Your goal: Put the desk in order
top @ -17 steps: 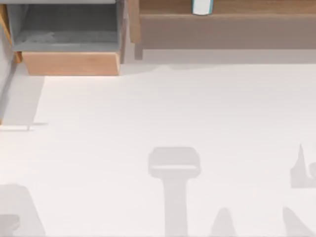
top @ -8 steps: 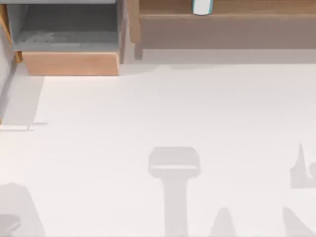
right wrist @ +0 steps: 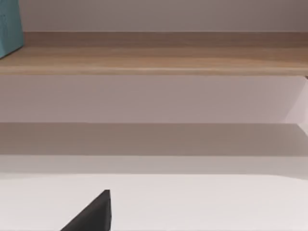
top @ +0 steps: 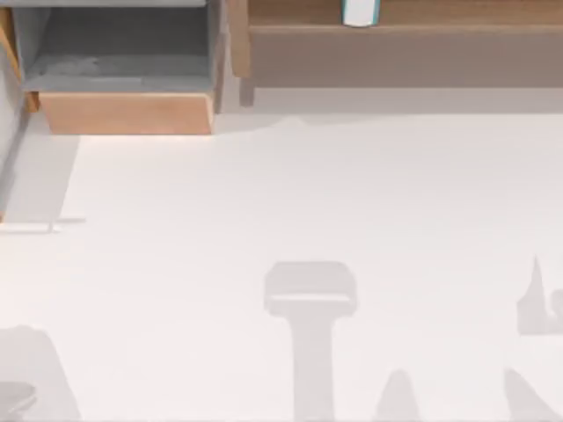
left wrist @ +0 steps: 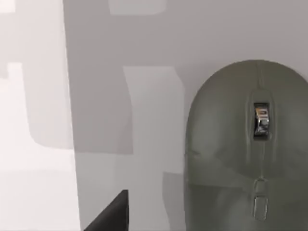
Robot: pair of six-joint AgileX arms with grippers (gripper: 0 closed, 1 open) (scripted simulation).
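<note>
Grey mouse [left wrist: 243, 149] lies on the bench [top: 308, 202], frame's right in the left wrist view: light, rigid, smooth; grip its flanks. Jaw states cannot be told.

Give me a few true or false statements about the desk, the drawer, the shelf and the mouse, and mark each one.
1. The drawer box at the top view's upper left stands open, showing its grey lining. True.
2. A grey computer mouse lies on the white desk in the left wrist view. True.
3. The mouse sits inside the drawer box. False: it rests on the white surface, with no drawer wall around it.
4. A white and teal object stands on the wooden shelf rail. True.
5. The shelf rail is painted black. False: it is light wood.
6. The mouse has a bright red shell. False: it is dull grey with a metallic scroll wheel.
</note>
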